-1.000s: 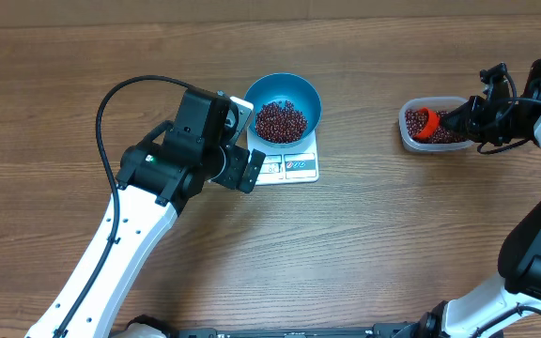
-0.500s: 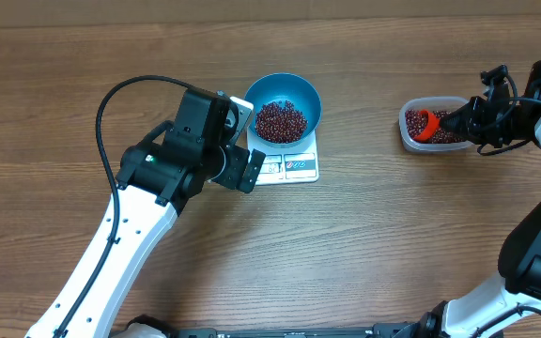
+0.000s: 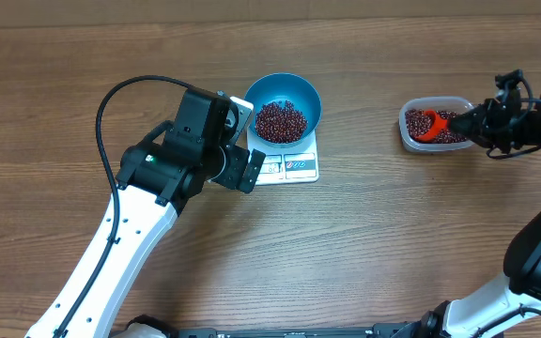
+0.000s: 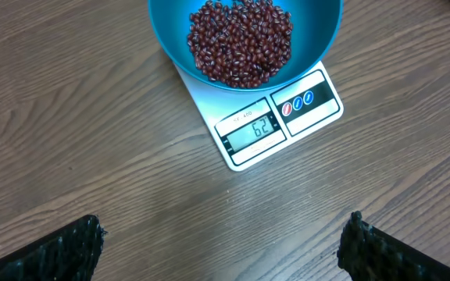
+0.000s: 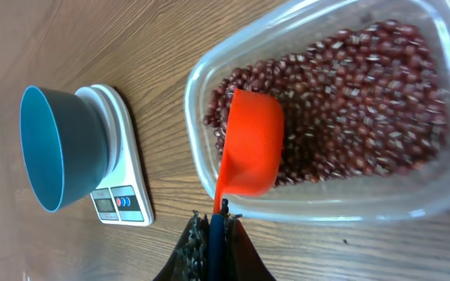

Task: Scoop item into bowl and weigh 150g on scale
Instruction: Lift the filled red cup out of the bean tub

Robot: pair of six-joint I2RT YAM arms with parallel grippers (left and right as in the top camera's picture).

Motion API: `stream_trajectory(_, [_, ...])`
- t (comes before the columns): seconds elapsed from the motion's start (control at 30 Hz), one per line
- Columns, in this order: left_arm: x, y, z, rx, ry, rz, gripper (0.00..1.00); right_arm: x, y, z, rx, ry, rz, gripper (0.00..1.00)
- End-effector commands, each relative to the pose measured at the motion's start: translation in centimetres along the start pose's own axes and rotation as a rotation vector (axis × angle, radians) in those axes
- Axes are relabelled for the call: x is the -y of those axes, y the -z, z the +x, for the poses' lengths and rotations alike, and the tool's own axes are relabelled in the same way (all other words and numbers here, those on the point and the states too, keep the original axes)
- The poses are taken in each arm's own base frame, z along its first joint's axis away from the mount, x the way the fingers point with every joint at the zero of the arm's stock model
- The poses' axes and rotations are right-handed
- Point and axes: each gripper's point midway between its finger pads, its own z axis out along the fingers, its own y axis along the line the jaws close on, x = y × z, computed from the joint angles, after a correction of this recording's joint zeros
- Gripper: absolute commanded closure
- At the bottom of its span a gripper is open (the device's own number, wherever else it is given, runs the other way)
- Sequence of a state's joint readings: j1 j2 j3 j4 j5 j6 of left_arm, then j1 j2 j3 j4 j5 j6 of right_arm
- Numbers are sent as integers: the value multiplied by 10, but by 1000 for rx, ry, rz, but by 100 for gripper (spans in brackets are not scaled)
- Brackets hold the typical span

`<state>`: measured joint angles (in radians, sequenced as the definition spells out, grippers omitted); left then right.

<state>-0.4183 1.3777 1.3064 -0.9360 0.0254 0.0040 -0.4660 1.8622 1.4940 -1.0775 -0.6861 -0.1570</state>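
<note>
The blue bowl [image 3: 310,95] stands on the white scale [image 3: 295,167] and holds a heap of red-brown beans [image 3: 280,121]. In the left wrist view the bowl [image 4: 166,31] and its beans [image 4: 241,39] sit at the top, and the scale [image 4: 276,129] shows 62 on its display. My left gripper [image 4: 223,234] is open over bare wood in front of the scale, touching nothing. My right gripper [image 5: 216,222] is shut on the handle of an orange scoop [image 5: 252,144]. The scoop's cup lies in the beans [image 5: 350,109] of a clear tub [image 5: 326,207].
The clear plastic tub [image 3: 435,101] stands at the right of the wooden table, well apart from the scale. The left arm [image 3: 172,160] lies beside the scale's left edge, its black cable looping above it.
My right gripper has drawn slightly to the right, and the orange scoop shifted with it inside the tub. The left arm, bowl and scale have not moved.
</note>
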Motion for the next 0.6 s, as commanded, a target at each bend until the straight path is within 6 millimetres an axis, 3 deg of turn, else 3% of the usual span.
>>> stream_trajectory(0.0, [0,0,-4,7,-20,-3,1,7,7,-3,17,-33,-24,96])
stream_trajectory(0.57, [0,0,-4,6,-20,-3,1,0,35,-9,90,-87,-221,96])
